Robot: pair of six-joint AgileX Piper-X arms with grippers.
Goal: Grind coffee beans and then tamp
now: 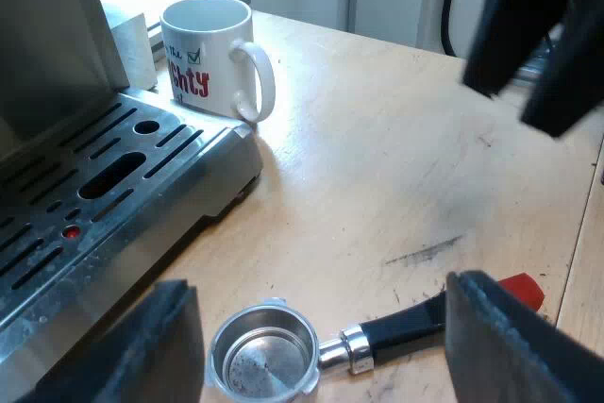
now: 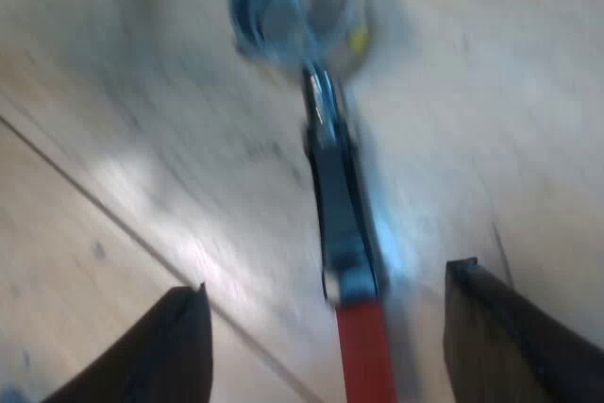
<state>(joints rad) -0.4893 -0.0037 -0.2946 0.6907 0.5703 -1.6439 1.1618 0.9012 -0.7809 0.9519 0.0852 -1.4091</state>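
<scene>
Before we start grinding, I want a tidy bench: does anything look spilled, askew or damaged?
Nothing spilled or broken. The metal holder lies loose on the table, empty; dark scuff marks streak the wood near its handle. The mug stands upright.

My left gripper [image 1: 319, 285], two black fingers spread wide, hovers over the metal holder with the dark, red-ended handle [image 1: 283, 356]; my right gripper [image 2: 327, 282], equally spread, hangs above that handle.

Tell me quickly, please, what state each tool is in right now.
Left tool: open, holding nothing, over the metal holder.
Right tool: open, holding nothing, above the holder's handle.
</scene>
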